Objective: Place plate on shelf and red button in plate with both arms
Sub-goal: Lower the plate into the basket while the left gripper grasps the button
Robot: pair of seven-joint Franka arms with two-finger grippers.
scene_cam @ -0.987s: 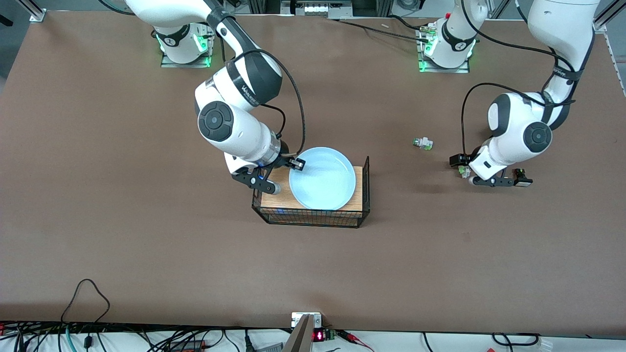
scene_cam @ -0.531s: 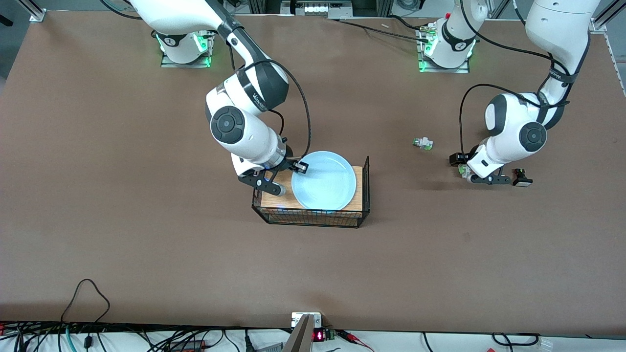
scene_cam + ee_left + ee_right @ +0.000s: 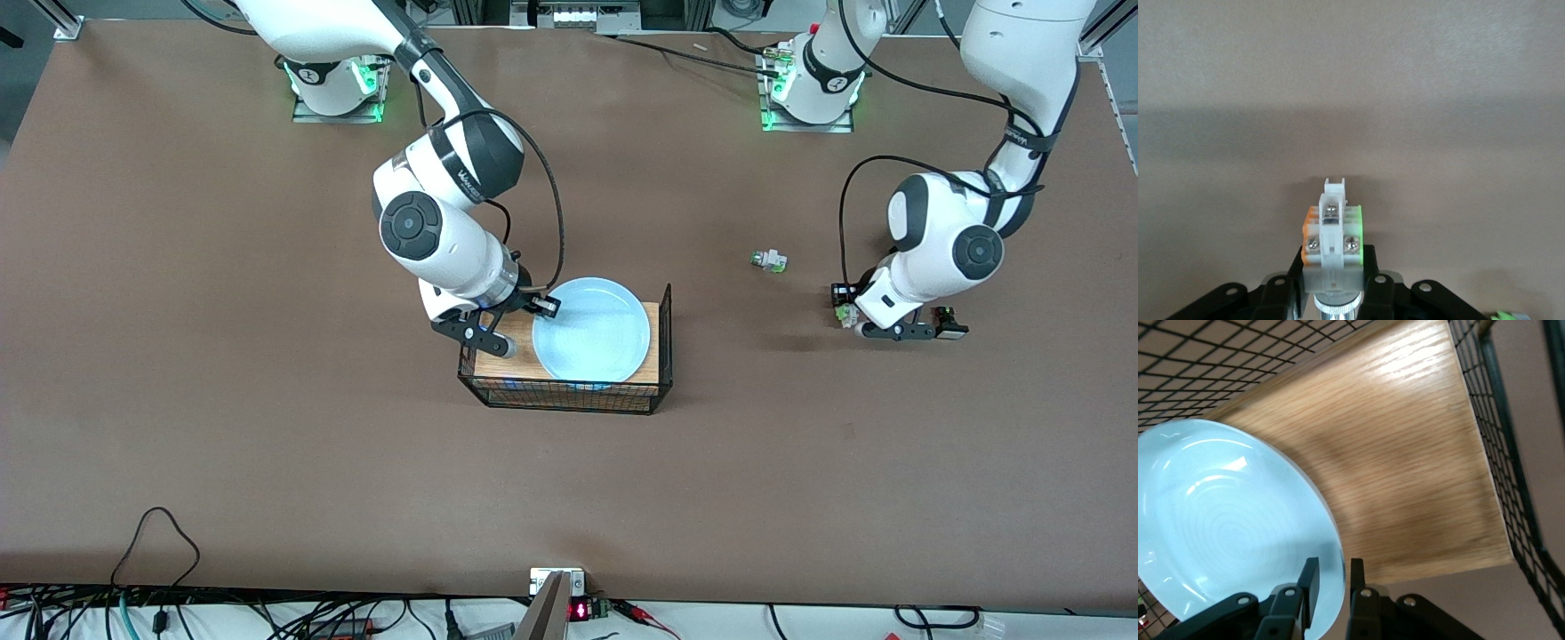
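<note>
The pale blue plate (image 3: 594, 333) lies on the wooden board in the wire basket at mid-table. My right gripper (image 3: 539, 309) is at the plate's (image 3: 1225, 527) rim on the side toward the right arm's end. In the wrist view, this gripper (image 3: 1333, 572) stands open a little, with one finger (image 3: 1310, 583) over the plate's inside and the other outside the rim. Toward the left arm's end, my left gripper (image 3: 846, 313) is low over the table. It is (image 3: 1333, 268) shut on the red button (image 3: 1333, 230), a white block with orange and green sides. The button's red cap is hidden.
The black wire basket (image 3: 667, 342) holds a wooden board (image 3: 498, 360) under the plate. A white piece with a green tip (image 3: 768, 260) lies between the basket and the left gripper. A black piece with a white face (image 3: 949, 327) lies close beside the left arm's hand.
The left gripper has shut on the button piece. The right gripper's fingers have parted slightly at the plate's rim. The plate has slid a little toward the left arm's end.
</note>
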